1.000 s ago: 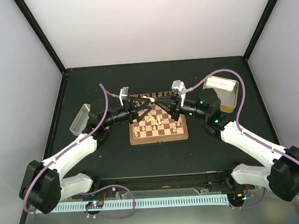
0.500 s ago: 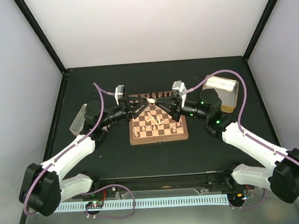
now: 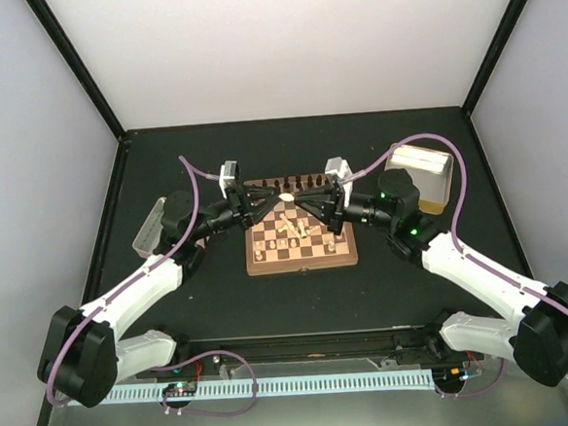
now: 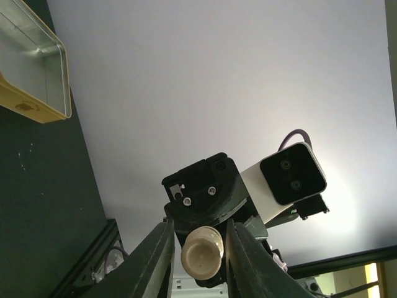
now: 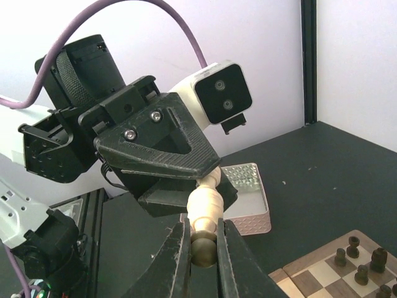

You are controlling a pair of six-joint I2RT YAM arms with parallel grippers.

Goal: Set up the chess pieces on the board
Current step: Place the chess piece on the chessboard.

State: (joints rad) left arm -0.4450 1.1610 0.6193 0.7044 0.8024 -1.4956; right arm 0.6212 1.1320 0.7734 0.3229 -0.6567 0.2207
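A cream chess piece (image 3: 285, 198) hangs level in the air over the far half of the board (image 3: 302, 256). My right gripper (image 5: 203, 239) is shut on its near end (image 5: 205, 208). My left gripper (image 4: 200, 233) faces it, and its fingers (image 4: 155, 261) straddle the piece's round base (image 4: 202, 251) with a thin gap on one side. In the top view the left gripper (image 3: 279, 198) and the right gripper (image 3: 292, 200) meet tip to tip. Several cream pieces (image 3: 290, 230) stand or lie on the board's middle and near rows.
Dark brown pieces (image 3: 284, 182) line the board's far row and also show in the right wrist view (image 5: 356, 261). A shallow tray (image 3: 151, 227) lies left of the board and a yellow-rimmed tray (image 3: 423, 174) lies to the right.
Both grippers, tip to tip, have carried the cream piece slightly nearer over the board. The left gripper's fingers have narrowed around it.
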